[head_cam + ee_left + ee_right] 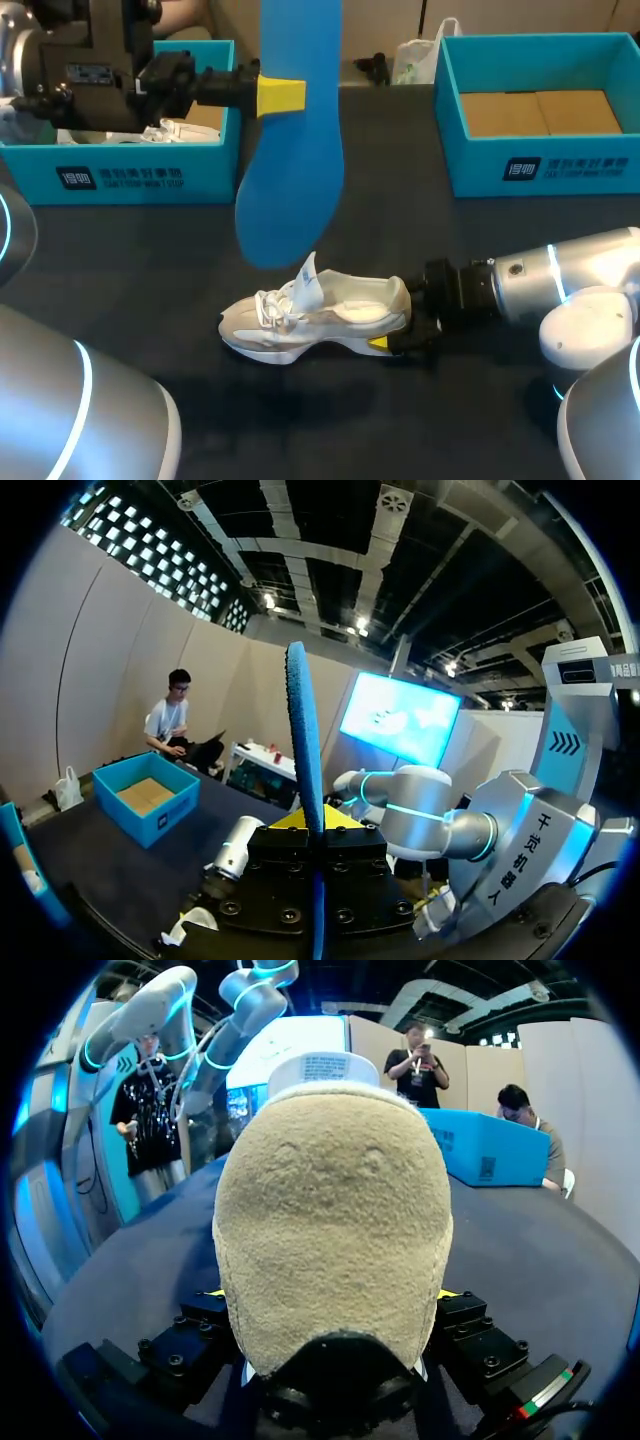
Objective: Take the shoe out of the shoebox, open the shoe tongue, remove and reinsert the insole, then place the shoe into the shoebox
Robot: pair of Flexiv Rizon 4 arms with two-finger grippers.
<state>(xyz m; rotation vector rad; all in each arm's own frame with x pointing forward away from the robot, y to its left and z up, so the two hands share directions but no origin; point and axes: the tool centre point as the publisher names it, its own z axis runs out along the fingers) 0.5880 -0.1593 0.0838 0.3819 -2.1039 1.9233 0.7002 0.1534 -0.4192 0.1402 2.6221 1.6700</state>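
The left fingers (281, 95) pinch the blue insole (292, 170) aloft. The right fingers (378, 343) clamp the sneaker (320, 318) by its heel on the counter (150, 260). I'd feed it in toe-first under the raised tongue (310, 280).

The shoe (320, 318), white and grey with a tan heel, stands on its sole mid-table (330, 420), toe to the left and tongue raised. The blue insole (295, 170) hangs upright above it, toe end down. At the back, the teal left box (130, 172) holds something white, perhaps paper. The matching right box (545, 165) shows a cardboard floor.
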